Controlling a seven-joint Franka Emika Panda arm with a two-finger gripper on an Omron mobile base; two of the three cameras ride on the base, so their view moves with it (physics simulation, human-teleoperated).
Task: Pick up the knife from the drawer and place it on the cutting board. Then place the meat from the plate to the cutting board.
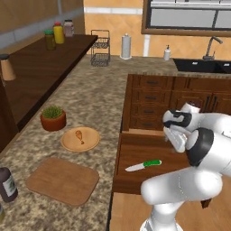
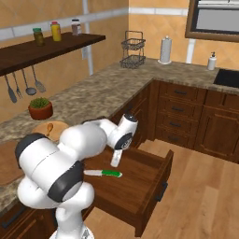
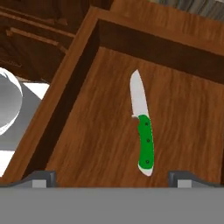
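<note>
Left to right in the left base view. On the speckled stone desk [image 1: 97,97] lies the cutting board [image 1: 62,180], a flat rectangular slab of brown wood with rounded corners. Just beyond it sits the plate [image 1: 90,143], round, shallow, pale tan, raised at the rim. It carries the meat [image 1: 79,135], a small orange-brown drumstick with a thin pale bone end; probably light, rounded and somewhat slick, so best pinched across its thick part. To the right, the dark wooden drawer [image 1: 131,169] stands pulled out. The knife [image 1: 143,165] lies flat on its floor, apart from the walls: a pointed silver blade and a bright green handle with small rivets. It should be light and stiff; the blade is thin and smooth, likely to slip, so the thicker handle is the better hold, jaws closing across its width. The end effector [image 3: 111,175] hangs released above the knife, fingers spread wide, holding nothing.
</note>
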